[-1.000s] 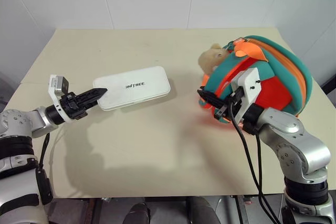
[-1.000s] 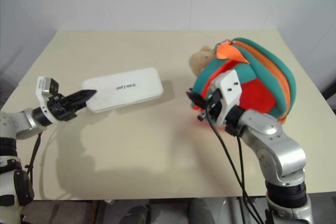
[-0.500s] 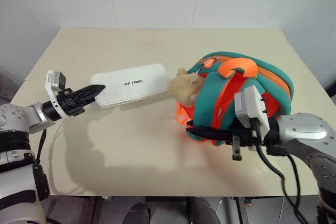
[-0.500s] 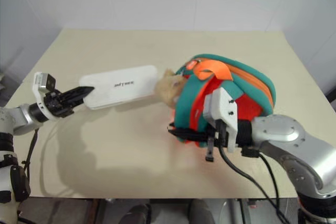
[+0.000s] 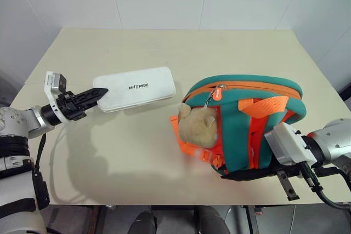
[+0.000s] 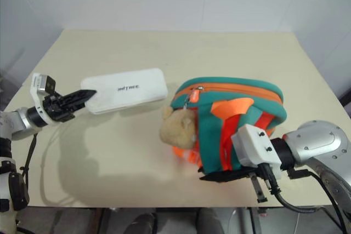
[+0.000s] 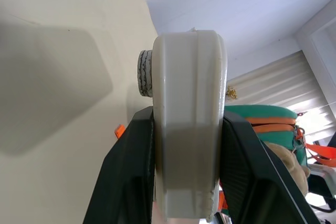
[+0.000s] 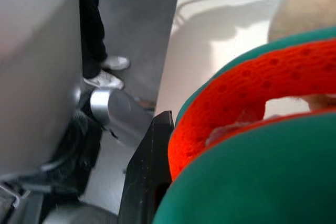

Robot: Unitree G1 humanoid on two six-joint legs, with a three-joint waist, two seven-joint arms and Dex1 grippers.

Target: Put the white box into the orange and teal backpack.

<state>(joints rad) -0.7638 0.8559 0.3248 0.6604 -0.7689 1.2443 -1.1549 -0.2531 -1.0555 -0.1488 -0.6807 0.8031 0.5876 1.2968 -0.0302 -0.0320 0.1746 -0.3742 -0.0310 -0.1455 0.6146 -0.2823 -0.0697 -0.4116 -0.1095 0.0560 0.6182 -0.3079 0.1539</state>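
L gripper fingers clamped on white box end, box held above surface. R gripper fingers closed on orange and teal backpack near front edge; plush toy faces box.

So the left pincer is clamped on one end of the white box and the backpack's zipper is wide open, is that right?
Not quite. The left pincer is clamped on the end of the white box, but the left eye view shows the zipper on the orange and teal backpack closed along its top.
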